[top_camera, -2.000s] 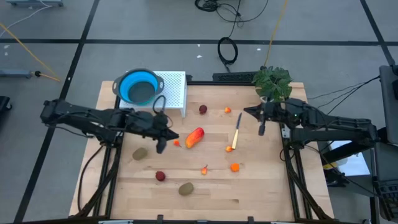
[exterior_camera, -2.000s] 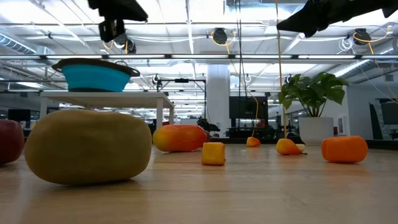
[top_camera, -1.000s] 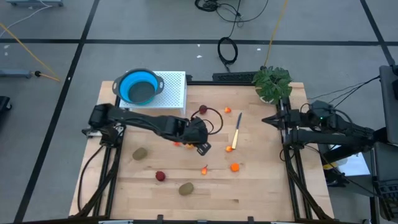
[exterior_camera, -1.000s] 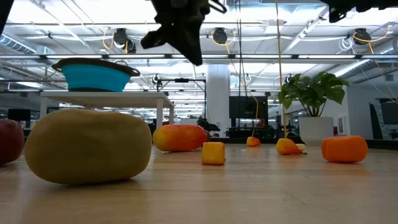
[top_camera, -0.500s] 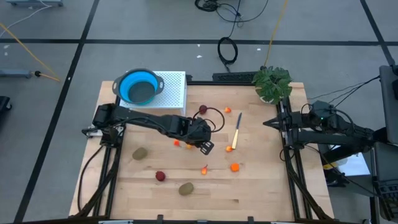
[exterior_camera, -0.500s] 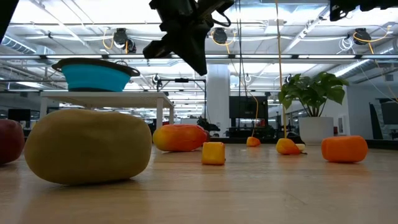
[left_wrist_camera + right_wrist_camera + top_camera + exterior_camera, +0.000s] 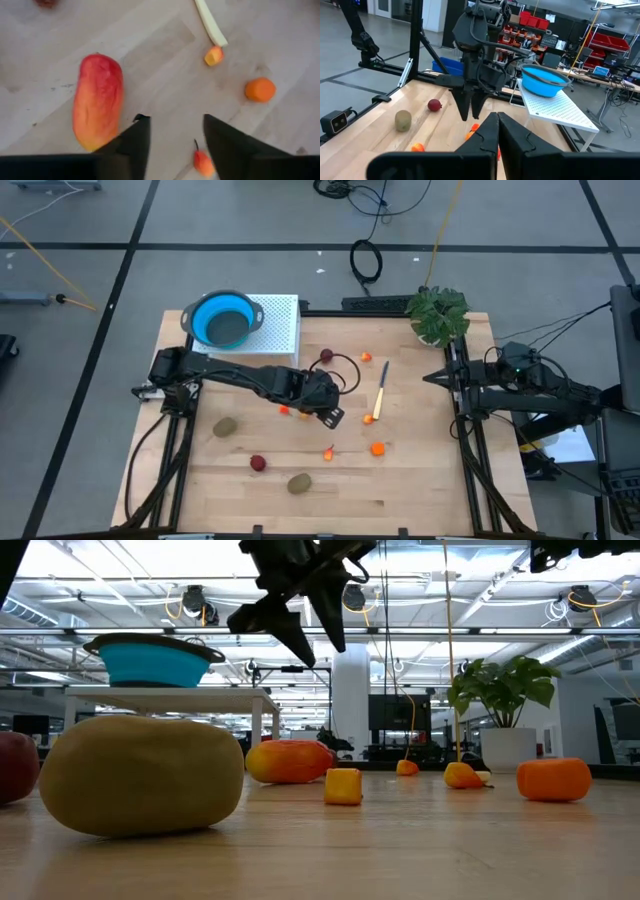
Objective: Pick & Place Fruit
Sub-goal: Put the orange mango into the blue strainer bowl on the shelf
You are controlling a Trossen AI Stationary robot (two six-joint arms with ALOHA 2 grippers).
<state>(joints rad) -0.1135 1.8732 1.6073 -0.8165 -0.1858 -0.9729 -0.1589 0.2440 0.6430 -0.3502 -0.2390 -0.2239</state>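
Red-orange fruit (image 7: 97,102) lies on the table just beside the left hand (image 7: 172,132), fingers apart.

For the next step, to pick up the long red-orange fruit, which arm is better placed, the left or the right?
Probably the left. The left gripper hangs open above the red-orange fruit, which lies just beside its fingers. The right gripper is shut and waits at the table's right edge, far from it.

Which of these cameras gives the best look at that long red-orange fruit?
The left wrist view: the red-orange fruit lies whole and close, beside the open left gripper. The low view shows it side-on; from above the arm mostly hides it; the right wrist view barely shows it.
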